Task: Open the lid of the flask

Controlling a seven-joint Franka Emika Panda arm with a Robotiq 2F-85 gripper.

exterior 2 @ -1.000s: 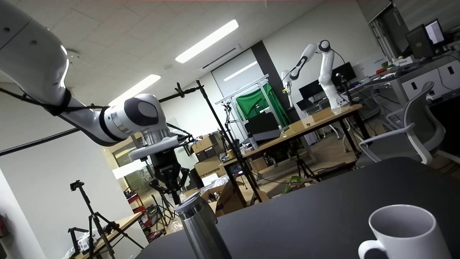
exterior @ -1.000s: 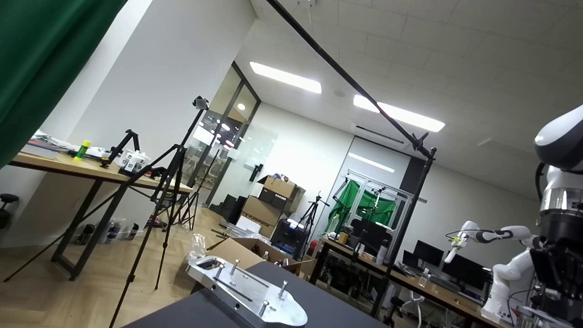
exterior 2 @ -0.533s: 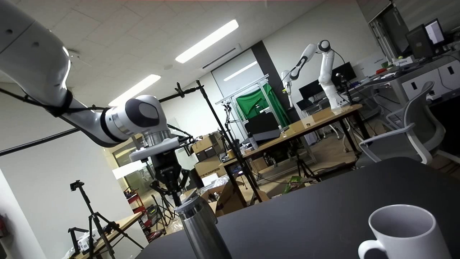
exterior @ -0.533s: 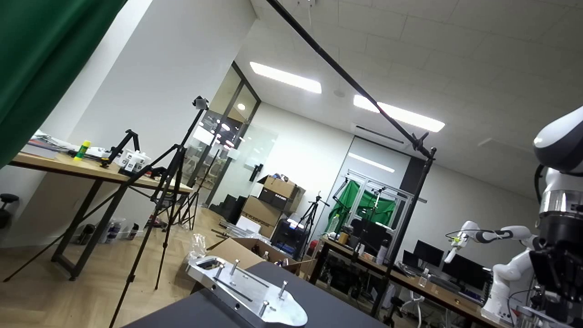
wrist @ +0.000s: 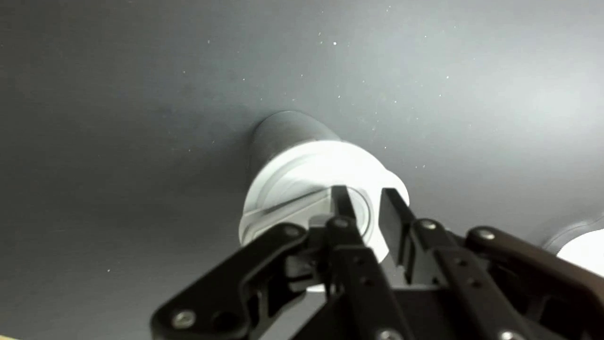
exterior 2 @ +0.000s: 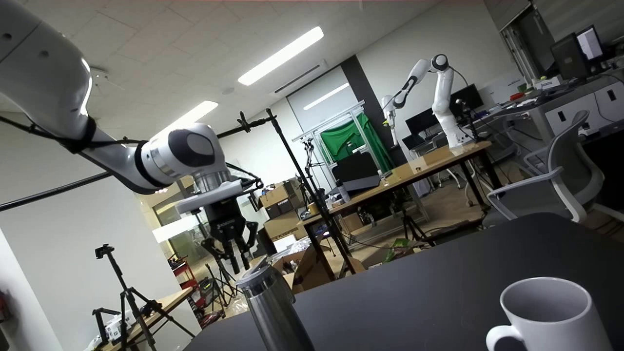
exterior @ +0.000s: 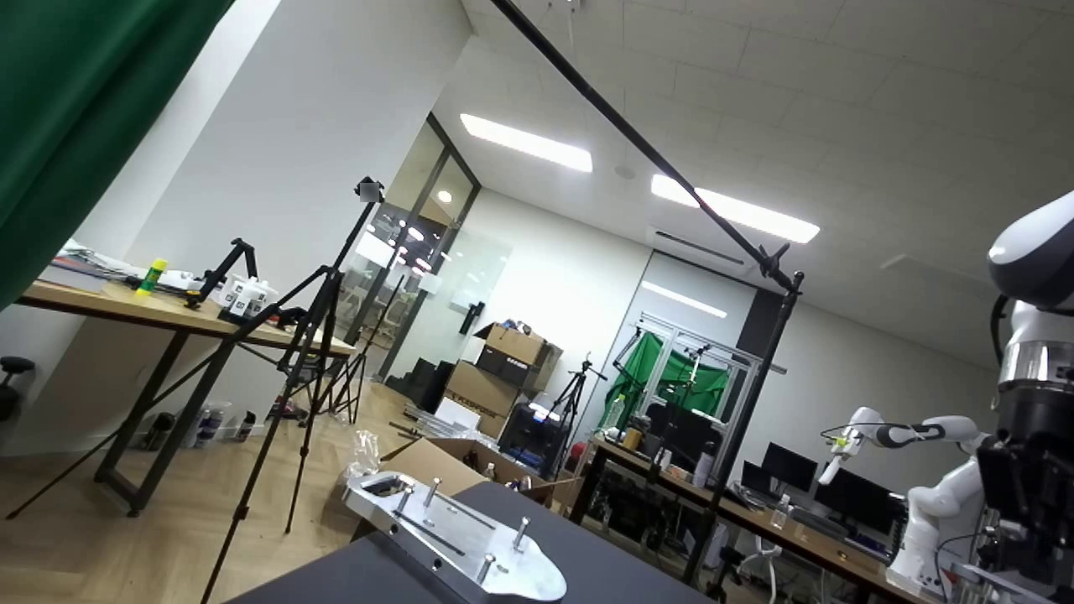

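The steel flask [exterior 2: 280, 312] stands on the dark table [exterior 2: 414, 282] in an exterior view. Its pale lid [exterior 2: 253, 279] has a tab [exterior 2: 259, 265] that stands tilted up. In the wrist view the lid [wrist: 325, 163] looks white and overexposed, with the tab [wrist: 295, 212] lying across it and partly hidden by the left finger. My gripper [exterior 2: 241, 269] is just above the lid, at the tab's side. In the wrist view the gripper [wrist: 364, 191] is partly open, with a gap between the fingers and nothing held. Whether a finger touches the lid I cannot tell.
A white mug [exterior 2: 551, 312] stands on the table to the flask's right; part of a white thing, likely the mug, shows at the wrist view's right edge [wrist: 585, 250]. A metal plate with upright bolts [exterior: 453, 537] sits at the table edge in an exterior view.
The gripper was shut with its tip at the lid; it has risen slightly and its fingers have parted. The lid's tab appears about as raised as one second ago.
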